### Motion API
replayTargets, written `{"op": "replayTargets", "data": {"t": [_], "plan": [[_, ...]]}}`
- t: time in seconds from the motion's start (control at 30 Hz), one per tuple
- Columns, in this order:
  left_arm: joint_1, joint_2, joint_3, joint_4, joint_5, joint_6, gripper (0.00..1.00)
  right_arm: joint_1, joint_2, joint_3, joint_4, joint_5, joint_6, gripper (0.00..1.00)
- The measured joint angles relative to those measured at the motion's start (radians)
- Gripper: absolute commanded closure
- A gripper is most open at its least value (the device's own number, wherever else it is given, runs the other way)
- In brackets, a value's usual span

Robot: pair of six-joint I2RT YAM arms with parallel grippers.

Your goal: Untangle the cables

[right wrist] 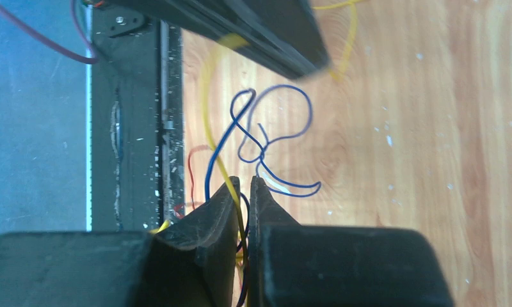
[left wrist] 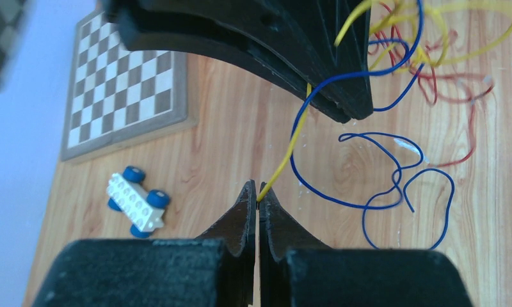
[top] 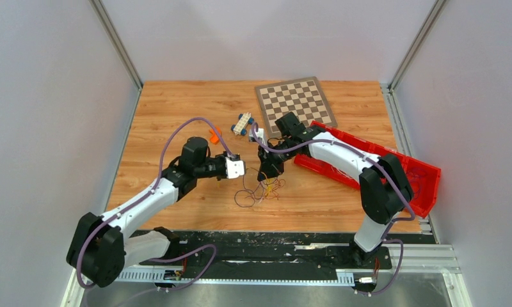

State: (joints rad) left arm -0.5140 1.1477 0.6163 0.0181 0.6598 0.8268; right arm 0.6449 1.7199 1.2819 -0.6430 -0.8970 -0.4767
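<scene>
The cables [top: 258, 190] are a loose bunch of thin yellow, blue and red wires on the wooden table between my two grippers. My left gripper [left wrist: 258, 190] is shut on the end of a yellow wire [left wrist: 285, 157], which runs up to my right gripper [left wrist: 317, 64]. Blue loops [left wrist: 432, 170] and red wires [left wrist: 461, 96] lie beside it. My right gripper [right wrist: 244, 184] is slightly open around a yellow wire [right wrist: 205, 109] and a blue wire [right wrist: 285, 86] that pass between its jaws. In the top view the left gripper [top: 246, 169] and right gripper [top: 265, 178] are close together.
A chessboard [top: 296, 101] lies at the back. A white toy car with blue wheels [top: 242, 123] and a small orange piece [top: 214, 135] lie behind the left gripper. A red tray [top: 407, 173] sits under the right arm. A black rail [top: 272, 238] runs along the front edge.
</scene>
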Motion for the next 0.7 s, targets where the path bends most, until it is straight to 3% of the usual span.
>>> {"op": "replayTargets", "data": {"t": [0.13, 0.37, 0.7], "plan": [[0.032, -0.074, 0.038, -0.052, -0.044, -0.054, 1.0, -0.044, 0.039, -0.011, 0.015, 0.047, 0.0, 0.88], [0.216, -0.254, 0.105, -0.156, -0.1, -0.158, 1.0, -0.105, 0.156, -0.051, 0.027, 0.159, 0.0, 0.86], [0.406, -0.317, 0.271, -0.303, -0.092, -0.27, 1.0, -0.122, 0.214, -0.033, 0.015, 0.19, 0.029, 0.48]]}}
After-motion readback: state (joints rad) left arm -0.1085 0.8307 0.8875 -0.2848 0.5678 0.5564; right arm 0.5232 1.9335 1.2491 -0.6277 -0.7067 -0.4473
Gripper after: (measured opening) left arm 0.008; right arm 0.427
